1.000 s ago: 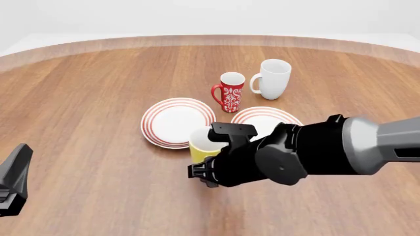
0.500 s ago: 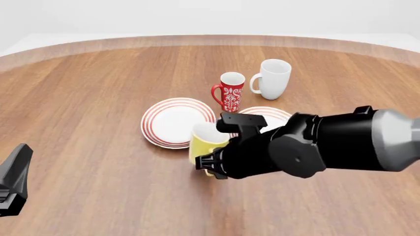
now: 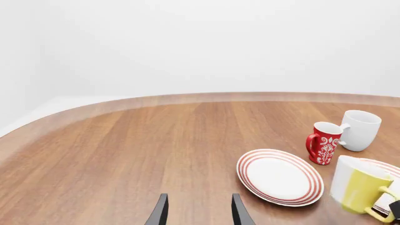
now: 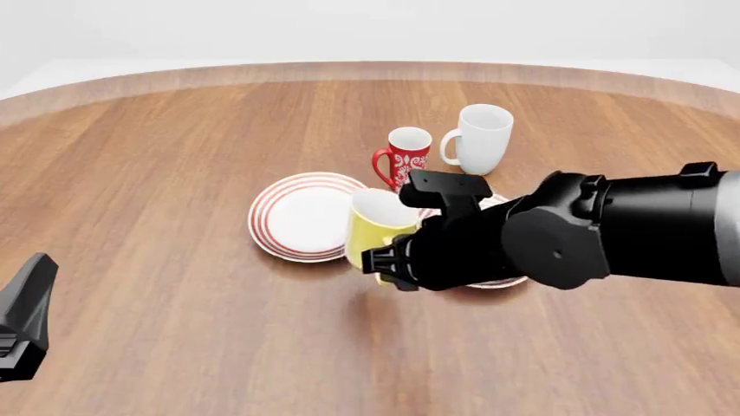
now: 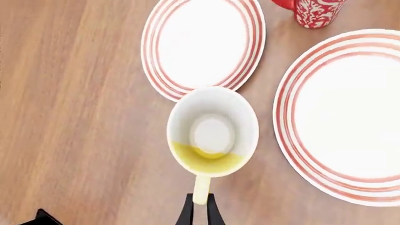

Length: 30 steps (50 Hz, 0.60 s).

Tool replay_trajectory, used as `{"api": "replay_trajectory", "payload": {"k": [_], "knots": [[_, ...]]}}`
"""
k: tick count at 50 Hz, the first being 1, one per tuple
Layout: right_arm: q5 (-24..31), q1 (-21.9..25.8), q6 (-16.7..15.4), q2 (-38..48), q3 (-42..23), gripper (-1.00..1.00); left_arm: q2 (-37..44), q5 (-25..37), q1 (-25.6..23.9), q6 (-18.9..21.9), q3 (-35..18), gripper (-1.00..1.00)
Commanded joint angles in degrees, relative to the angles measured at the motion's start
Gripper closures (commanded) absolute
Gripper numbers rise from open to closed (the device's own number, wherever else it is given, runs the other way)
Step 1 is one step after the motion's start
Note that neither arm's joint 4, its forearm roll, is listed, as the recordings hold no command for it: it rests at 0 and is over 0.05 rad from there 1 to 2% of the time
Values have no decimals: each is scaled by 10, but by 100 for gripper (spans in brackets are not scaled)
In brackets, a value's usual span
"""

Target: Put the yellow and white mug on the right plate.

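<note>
The yellow and white mug [image 4: 379,227] hangs tilted above the table, between the two plates. My right gripper [image 5: 200,210] is shut on its yellow handle [image 5: 201,187], and the white inside [image 5: 212,131] faces the right wrist camera. The right plate [image 5: 350,117], white with red rings, lies just beside the mug; in the front view my right arm hides most of it. The mug also shows in the left wrist view [image 3: 362,187]. My left gripper [image 3: 198,213] is open and empty, low at the near left [image 4: 26,312].
The look-alike left plate [image 4: 303,215] lies on the mug's other side. A red patterned mug [image 4: 407,162] and a taller white mug [image 4: 480,139] stand just behind the right plate. The wooden table's curved far edge [image 4: 370,69] runs across the back.
My right gripper has lifted the yellow mug off the table and carried it up and to the right, toward the right plate. The left arm has not moved.
</note>
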Motion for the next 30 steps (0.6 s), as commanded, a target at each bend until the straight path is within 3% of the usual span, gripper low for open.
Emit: {"api": "replay_trajectory", "payload": {"k": [1,7,16,30], "knots": [[10,-26,-24,-21,-5,100,0,0,0,0,0,-100],[33,-59,-61,-34,-11,100,0,0,0,0,0,-100],[56,-88,-92,-40,-24,100,0,0,0,0,0,-100],[78,-115,-124,-44,-36,100,0,0,0,0,0,-100]]}}
